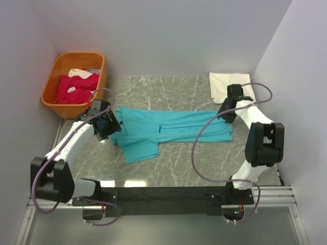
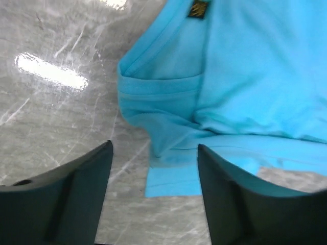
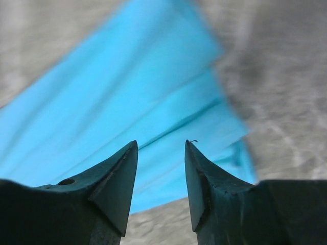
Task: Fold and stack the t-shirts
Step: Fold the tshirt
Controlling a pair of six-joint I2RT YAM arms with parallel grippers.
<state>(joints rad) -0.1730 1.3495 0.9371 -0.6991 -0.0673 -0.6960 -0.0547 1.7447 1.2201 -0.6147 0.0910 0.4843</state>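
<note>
A turquoise t-shirt (image 1: 168,130) lies folded lengthwise across the middle of the marble table, one sleeve sticking out toward the near edge. My left gripper (image 1: 113,125) hovers open over its collar end, nothing between the fingers; the left wrist view shows the collar, dark label and sleeve of the turquoise t-shirt (image 2: 240,81) beyond my left gripper (image 2: 155,147). My right gripper (image 1: 225,113) stands open above the hem end; the turquoise t-shirt (image 3: 127,102) lies flat under my right gripper (image 3: 161,143). A folded white t-shirt (image 1: 228,85) rests at the back right. Magenta-pink t-shirts (image 1: 75,88) fill the basket.
An orange plastic basket (image 1: 53,99) stands at the back left corner, also holding a bit of white cloth. White walls close in the table on the left, back and right. Bare marble (image 1: 173,171) stretches between the shirt and the arm bases.
</note>
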